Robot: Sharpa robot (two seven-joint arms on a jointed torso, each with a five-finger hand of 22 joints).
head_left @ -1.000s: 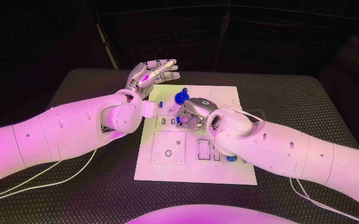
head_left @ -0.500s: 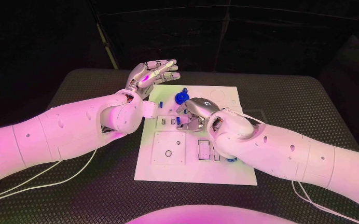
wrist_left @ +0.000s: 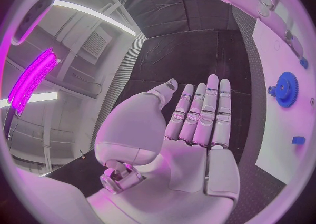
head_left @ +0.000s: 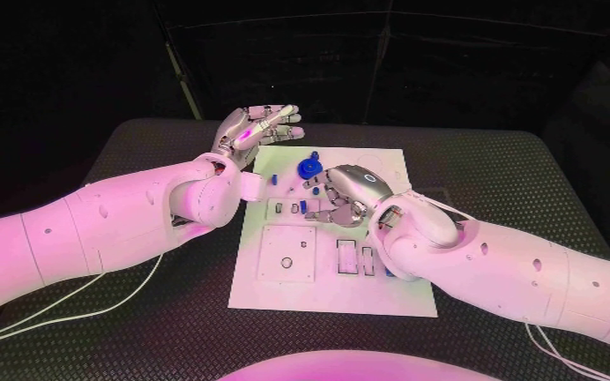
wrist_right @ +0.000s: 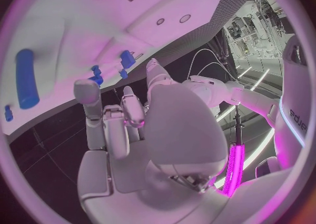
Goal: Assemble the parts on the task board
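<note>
The white task board (head_left: pixel 333 288) lies in the middle of the table. A blue gear (head_left: pixel 307 168) stands near its far edge and shows again as the gear (wrist_left: pixel 286 88). My right hand (head_left: pixel 341 190) hangs over the board's middle, fingertips down beside small blue parts (head_left: pixel 313 207). In the right wrist view its fingers (wrist_right: pixel 130 109) are apart with nothing between them, and the small blue parts (wrist_right: pixel 125 59) sit just past the fingertips. My left hand (head_left: pixel 259 129) is raised off the board's far left corner, flat and empty, as the left hand (wrist_left: pixel 194 129) confirms.
A long blue part (wrist_right: pixel 26 86) lies on the board away from the right fingers. Another blue part (head_left: pixel 370 262) lies beside the slots by my right forearm. A small blue piece (wrist_left: pixel 297 139) lies near the gear. Black table (head_left: pixel 152 310) surrounds the board.
My right forearm has swung to the right and the hand has risen a little and turned. The left hand stays raised.
</note>
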